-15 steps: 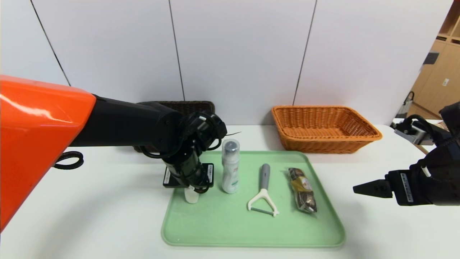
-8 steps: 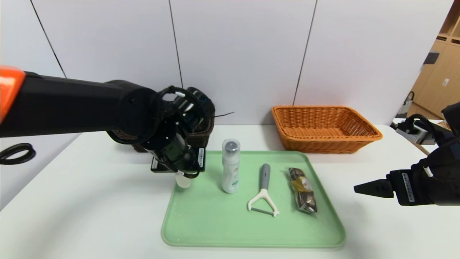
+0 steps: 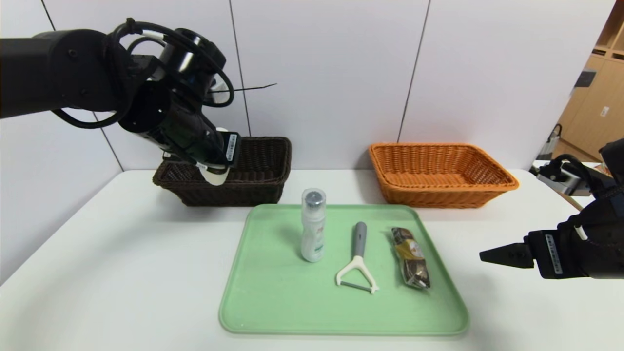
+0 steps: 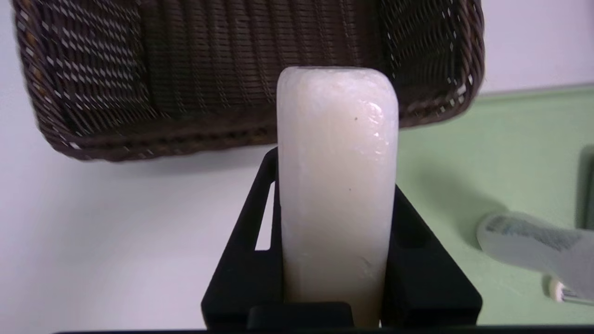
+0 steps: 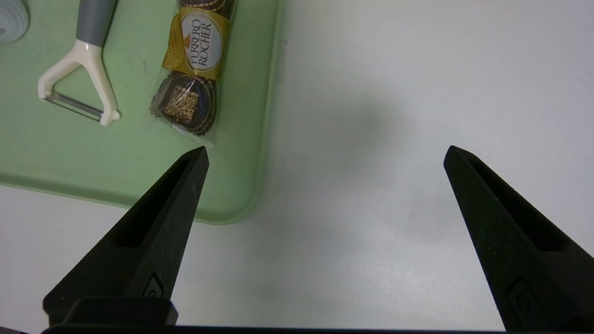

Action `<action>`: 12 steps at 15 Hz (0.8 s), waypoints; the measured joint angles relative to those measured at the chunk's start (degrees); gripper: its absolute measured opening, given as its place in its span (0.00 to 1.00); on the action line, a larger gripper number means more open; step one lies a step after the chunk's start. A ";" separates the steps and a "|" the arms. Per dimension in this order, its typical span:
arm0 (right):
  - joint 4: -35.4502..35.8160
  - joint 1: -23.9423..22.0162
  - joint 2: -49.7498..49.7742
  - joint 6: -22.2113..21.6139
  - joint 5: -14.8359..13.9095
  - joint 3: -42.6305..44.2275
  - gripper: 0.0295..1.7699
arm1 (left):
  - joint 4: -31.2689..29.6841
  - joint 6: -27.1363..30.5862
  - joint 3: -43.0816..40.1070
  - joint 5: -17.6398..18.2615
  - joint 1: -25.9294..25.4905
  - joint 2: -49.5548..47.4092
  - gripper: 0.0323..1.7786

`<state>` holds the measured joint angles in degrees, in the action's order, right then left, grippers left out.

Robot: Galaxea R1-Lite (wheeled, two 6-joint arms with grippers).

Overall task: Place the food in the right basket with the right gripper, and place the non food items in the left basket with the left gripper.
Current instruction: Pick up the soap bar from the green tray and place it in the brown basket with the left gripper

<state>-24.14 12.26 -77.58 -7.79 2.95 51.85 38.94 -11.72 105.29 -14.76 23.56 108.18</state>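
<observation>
I see the left claw (image 3: 213, 171) clamped on a pale translucent tube (image 4: 337, 185), raised over the dark basket (image 3: 258, 170) near the bench's far-left edge. The right claw (image 5: 325, 155) hangs wide open, empty, beside the green tray (image 3: 273, 302).

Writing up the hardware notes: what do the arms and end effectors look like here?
Both arms are matte black. The left arm carries looped black cables with white bands, plus a white barcode sticker by the left end effector. The right end effector has two pointed, wedge-shaped black fingers; a label sits on its body.
</observation>
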 joint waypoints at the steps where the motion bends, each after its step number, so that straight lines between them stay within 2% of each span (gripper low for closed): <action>1: 0.00 0.00 0.02 0.02 0.00 0.00 0.99 | 0.06 1.19 2.93 0.00 -1.51 1.49 0.28; 5: 0.05 0.00 -0.12 0.07 0.00 -0.06 0.99 | -3.39 6.66 7.91 0.29 -7.53 8.28 0.28; 12: 0.05 0.09 -0.37 0.24 0.07 -0.44 0.99 | -14.52 7.01 8.35 0.57 -15.06 17.68 0.28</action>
<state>-24.09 12.35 -77.95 -7.55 3.02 51.41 24.42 -4.71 113.64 -14.19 8.51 125.86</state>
